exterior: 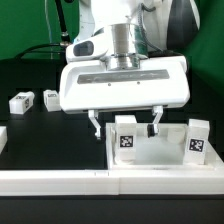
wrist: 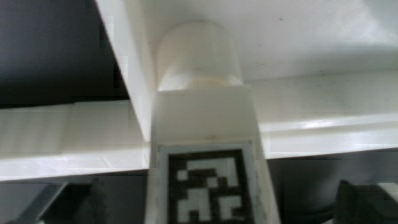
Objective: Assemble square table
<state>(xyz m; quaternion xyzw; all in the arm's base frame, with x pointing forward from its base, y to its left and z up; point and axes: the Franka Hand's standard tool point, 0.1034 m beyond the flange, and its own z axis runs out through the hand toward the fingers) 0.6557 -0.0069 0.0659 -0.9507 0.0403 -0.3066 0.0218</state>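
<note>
The white square tabletop (exterior: 160, 156) lies flat near the front rail. A white tagged leg (exterior: 126, 137) stands upright at its corner on the exterior view's left, and a second tagged leg (exterior: 197, 141) stands at the corner on the right. My gripper (exterior: 125, 125) is open and straddles the first leg, one finger on each side, with a gap on both sides. In the wrist view the leg (wrist: 199, 110) fills the middle above the tabletop (wrist: 311, 50). The dark fingertips (wrist: 43, 202) stand clear of it, and the gripper (wrist: 210, 208) holds nothing.
Two loose white tagged legs (exterior: 20, 101) (exterior: 52, 97) lie on the black table at the exterior view's left. A long white rail (exterior: 90, 181) runs along the front. A white piece (exterior: 3, 136) shows at the left edge.
</note>
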